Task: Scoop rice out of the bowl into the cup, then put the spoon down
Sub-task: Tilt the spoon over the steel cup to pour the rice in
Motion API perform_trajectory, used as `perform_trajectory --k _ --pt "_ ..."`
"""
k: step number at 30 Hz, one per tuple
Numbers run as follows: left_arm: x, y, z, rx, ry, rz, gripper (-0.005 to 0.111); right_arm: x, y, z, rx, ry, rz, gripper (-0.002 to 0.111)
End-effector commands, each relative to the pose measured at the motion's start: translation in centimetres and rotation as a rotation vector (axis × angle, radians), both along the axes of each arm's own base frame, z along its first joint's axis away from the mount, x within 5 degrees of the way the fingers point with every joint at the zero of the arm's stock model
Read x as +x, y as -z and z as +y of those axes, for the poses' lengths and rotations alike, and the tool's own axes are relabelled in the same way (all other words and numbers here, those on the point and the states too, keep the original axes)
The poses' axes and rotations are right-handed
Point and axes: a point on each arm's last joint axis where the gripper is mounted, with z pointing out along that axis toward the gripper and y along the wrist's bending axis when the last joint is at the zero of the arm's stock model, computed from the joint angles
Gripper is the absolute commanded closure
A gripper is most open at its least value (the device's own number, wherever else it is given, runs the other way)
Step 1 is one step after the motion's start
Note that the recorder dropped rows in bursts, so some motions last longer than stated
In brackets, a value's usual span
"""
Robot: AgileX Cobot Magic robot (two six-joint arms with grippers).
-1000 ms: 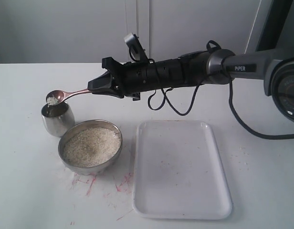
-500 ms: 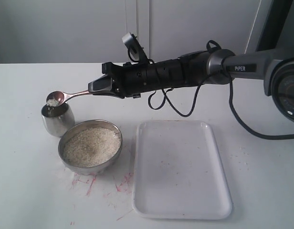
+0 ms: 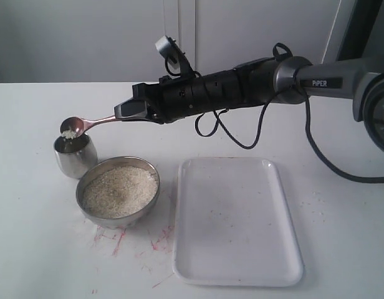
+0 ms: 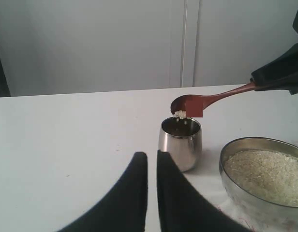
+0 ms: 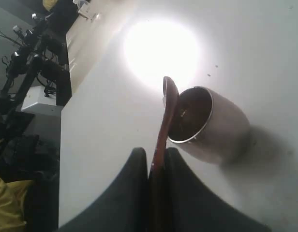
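Observation:
My right gripper (image 3: 119, 113) is shut on the handle of the reddish-brown wooden spoon (image 3: 87, 124), reaching across to the left. The spoon's oval end is tipped sideways right over the steel cup (image 3: 75, 155) with a few grains of rice (image 3: 69, 133) still clinging and falling. The wide steel bowl (image 3: 119, 190), full of off-white rice, sits just in front and right of the cup. In the right wrist view the spoon (image 5: 167, 110) leans over the cup (image 5: 207, 123). My left gripper (image 4: 152, 155) is slightly open and empty, low beside the cup (image 4: 181, 142).
A white rectangular tray (image 3: 235, 218) lies to the right of the bowl. Red scribble marks (image 3: 120, 238) stain the table in front of the bowl. A black cable (image 3: 242, 134) hangs under the right arm.
The right wrist has rolled, tipping the spoon over the cup; less rice shows in the spoon than a second ago. The cup and bowl have not moved.

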Motion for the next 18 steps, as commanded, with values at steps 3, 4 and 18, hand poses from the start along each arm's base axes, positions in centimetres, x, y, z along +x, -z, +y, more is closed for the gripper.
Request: perform_trajectory --k 3,4,18 --pt "-0.07 -0.18 -0.02 -0.006 0.005 -0.012 0.092 -0.04 -0.38 -0.06 -0.03 -0.011 -0.045 0.108" --pt "-0.07 -0.18 -0.02 -0.006 0.005 -0.012 0.092 -0.02 -0.37 -0.06 -0.032 -0.01 -0.047 0.108" --pt "-0.07 -0.18 -0.02 -0.006 0.005 -0.012 0.092 0.05 -0.39 -0.07 -0.059 -0.041 -0.169 0.108"
